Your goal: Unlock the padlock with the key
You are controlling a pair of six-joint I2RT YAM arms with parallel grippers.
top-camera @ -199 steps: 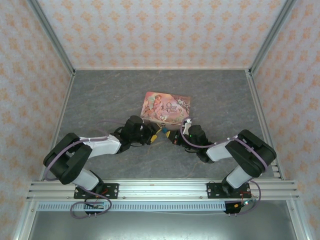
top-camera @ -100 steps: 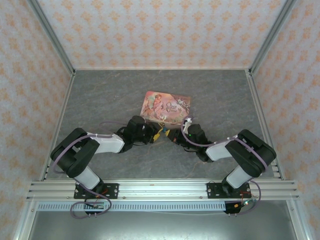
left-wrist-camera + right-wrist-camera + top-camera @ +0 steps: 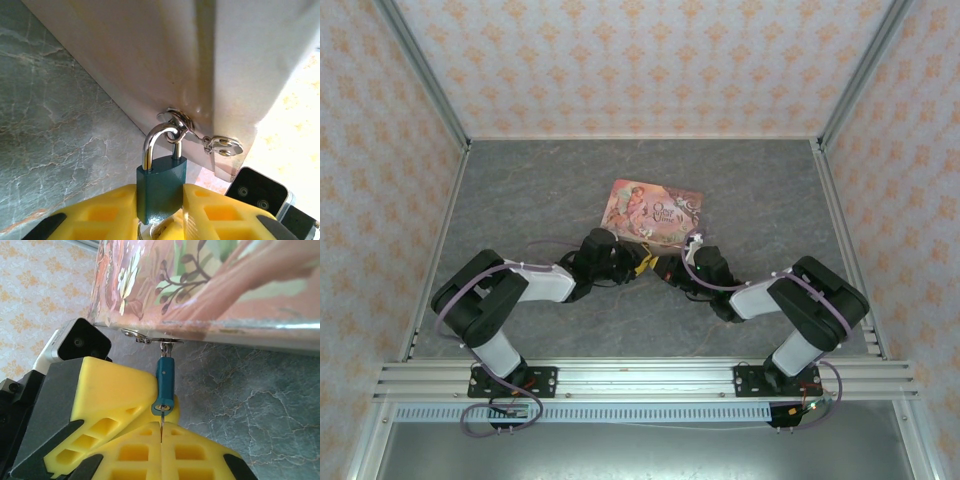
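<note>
Key meets padlock at the box.
The left gripper squeezes the padlock, which hangs on the box's latch. The right gripper pinches the key, its tip at the padlock's bottom.

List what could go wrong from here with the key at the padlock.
The key, a thin sliver pinched by the right tool, could slip or bend when turned. The padlock, clamped in the left tool, hangs on a ring of the pink box; any pull may drag that box.
</note>
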